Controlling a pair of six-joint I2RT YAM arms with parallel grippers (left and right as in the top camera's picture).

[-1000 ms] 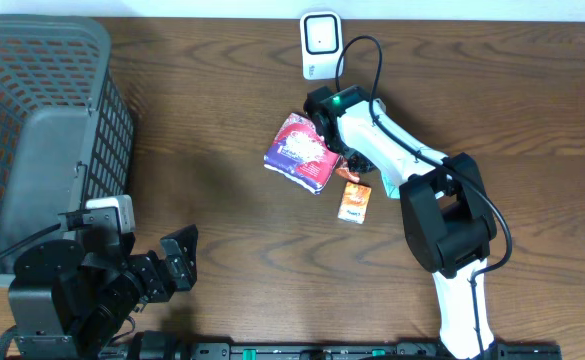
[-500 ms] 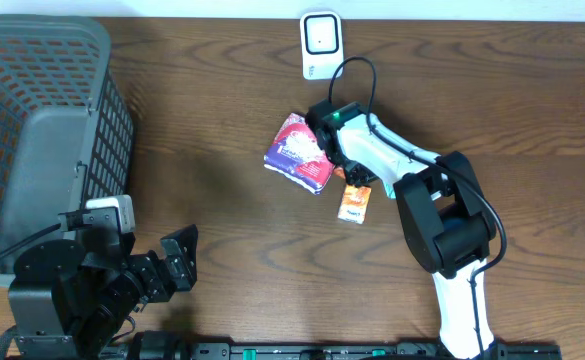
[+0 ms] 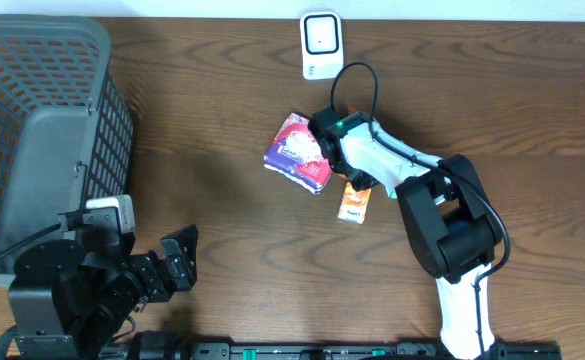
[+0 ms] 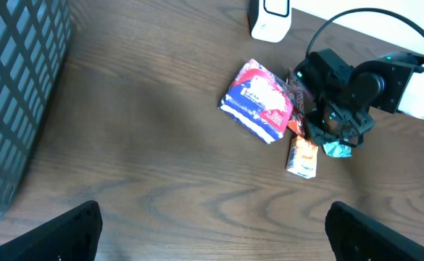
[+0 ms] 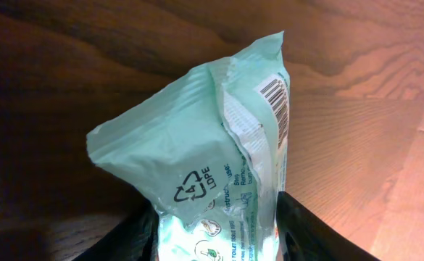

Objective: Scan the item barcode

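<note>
Surface: dark wood-grain table (image 3: 202, 120) | basket (image 3: 100, 60) at left | white scanner (image 3: 320, 45) far edge

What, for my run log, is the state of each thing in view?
green pack: held, barcode facing the right wrist camera
right gripper: shut on green pack
left gripper: open, empty
red-purple packet: lying on the table
orange packet: lying flat
scanner: upright at far edge
basket: upright, left side

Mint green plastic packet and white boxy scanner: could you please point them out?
mint green plastic packet (image 5: 177, 154), right wrist view, crinkled middle.
white boxy scanner (image 3: 320, 44), overhead view, square window.
</note>
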